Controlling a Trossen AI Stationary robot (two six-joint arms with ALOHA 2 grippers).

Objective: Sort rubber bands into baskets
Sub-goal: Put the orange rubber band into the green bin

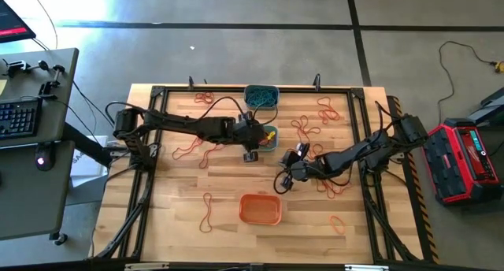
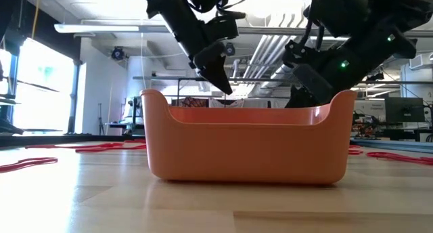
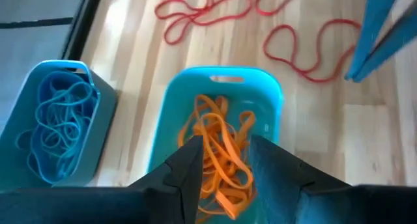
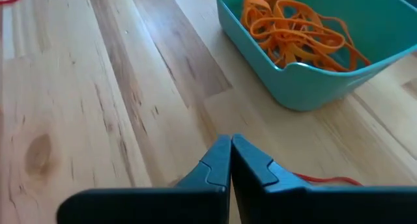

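Observation:
The teal-green basket [image 1: 270, 139] [image 3: 270, 94] [image 4: 306, 87] stands mid-table and holds several orange rubber bands [image 3: 218, 146] [image 4: 293, 32]. My left gripper [image 1: 258, 139] [image 3: 225, 175] [image 2: 220, 74] hovers open above that basket's near-left end, and the orange bands show through its gap. The grey-blue basket [image 1: 261, 95] [image 3: 104, 103], farther back, holds blue bands [image 3: 55, 126]. The orange basket [image 1: 260, 209] [image 2: 247, 141] stands near the front edge. My right gripper [image 1: 282, 182] [image 4: 231, 142] is shut, low over bare wood to the right of the teal basket. A red strand [image 4: 326, 180] lies beside its finger.
Loose red bands [image 1: 197, 150] [image 1: 331, 186] lie on the wood beyond the baskets [image 1: 327, 109] [image 3: 202, 9], under the left arm and around the right arm. More bands lie near the front [image 1: 208, 212] [image 1: 339, 222]. A dark frame [image 1: 157, 90] runs round the table's edge.

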